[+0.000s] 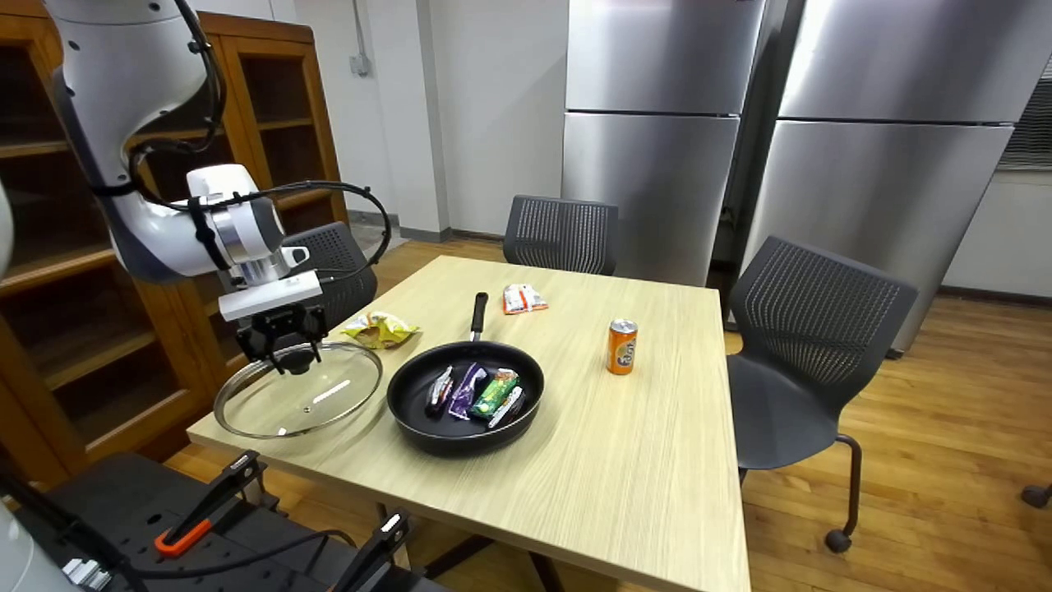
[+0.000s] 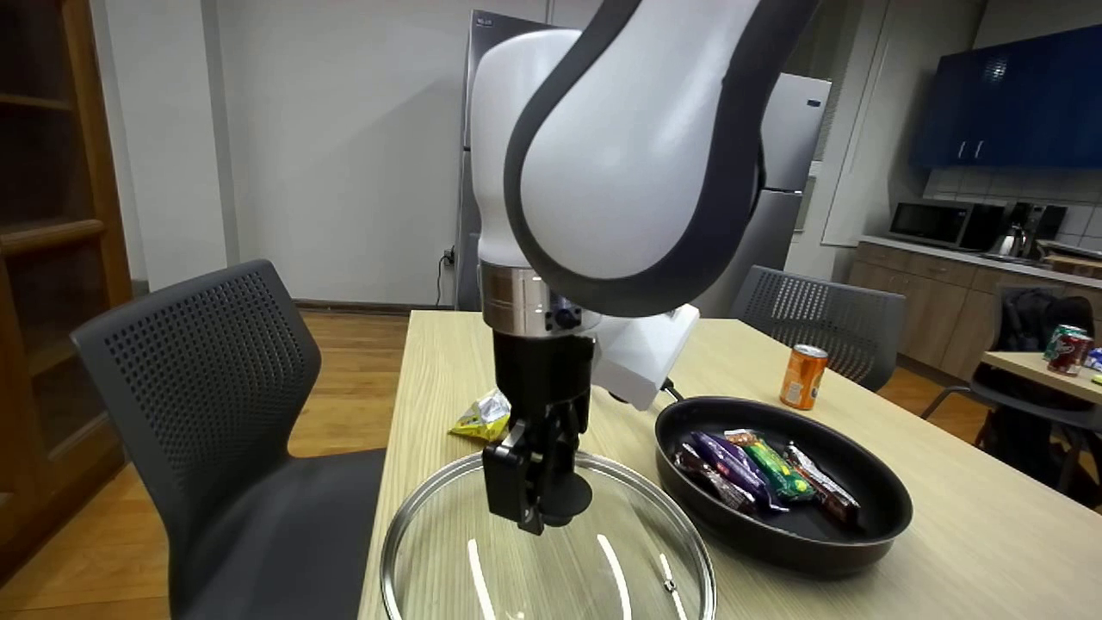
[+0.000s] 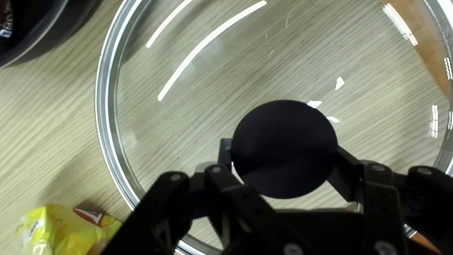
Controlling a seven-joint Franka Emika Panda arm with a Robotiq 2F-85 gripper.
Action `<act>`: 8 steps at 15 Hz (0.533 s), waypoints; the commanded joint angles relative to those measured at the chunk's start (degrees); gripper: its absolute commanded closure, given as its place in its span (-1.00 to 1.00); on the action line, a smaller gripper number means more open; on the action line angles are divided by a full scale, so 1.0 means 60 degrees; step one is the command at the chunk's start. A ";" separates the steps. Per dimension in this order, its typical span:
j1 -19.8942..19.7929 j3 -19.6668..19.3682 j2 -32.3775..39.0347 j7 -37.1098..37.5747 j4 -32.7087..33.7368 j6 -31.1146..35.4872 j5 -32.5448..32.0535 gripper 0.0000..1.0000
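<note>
By the gripper (image 3: 285,156), the round black knob (image 2: 566,498) of a glass lid (image 1: 311,393) is grasped, one finger being set against either side of it. The lid is held knob upward over the corner region of a pale wooden table (image 1: 649,460), and in the wrist view a strip of the floor (image 1: 962,395) is shown through the glass past the table's edge; whether the tabletop is touched by the rim cannot be told. Just beside the lid, a black frying pan (image 1: 460,442) is seen on the table, in which a purple bar (image 1: 468,390), a green bar (image 1: 496,393) and two darker bars (image 2: 824,484), all wrapped, are laid. Beside the tip of the pan's black handle (image 1: 480,312), a white and orange packet (image 1: 523,298) is placed. Near the lid's rim, a crumpled yellow snack bag (image 3: 67,230) is seen. On the side of the pan away from the lid, an orange can (image 1: 622,347) is stood upright in both exterior views, well apart from the gripper. Dark chairs (image 1: 809,329) are set around the table, and two steel refrigerators (image 1: 649,189) are seen behind it in an exterior view.
</note>
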 commanded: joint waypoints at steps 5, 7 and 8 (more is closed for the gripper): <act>-0.0019 0.0079 -0.1429 0.0236 -0.1019 0.0058 -0.0578 0.25; -0.0071 0.0124 -0.1652 0.0168 -0.1167 0.0008 -0.0609 0.25; -0.0073 0.0099 -0.1756 0.0184 -0.1255 0.0039 -0.0663 0.25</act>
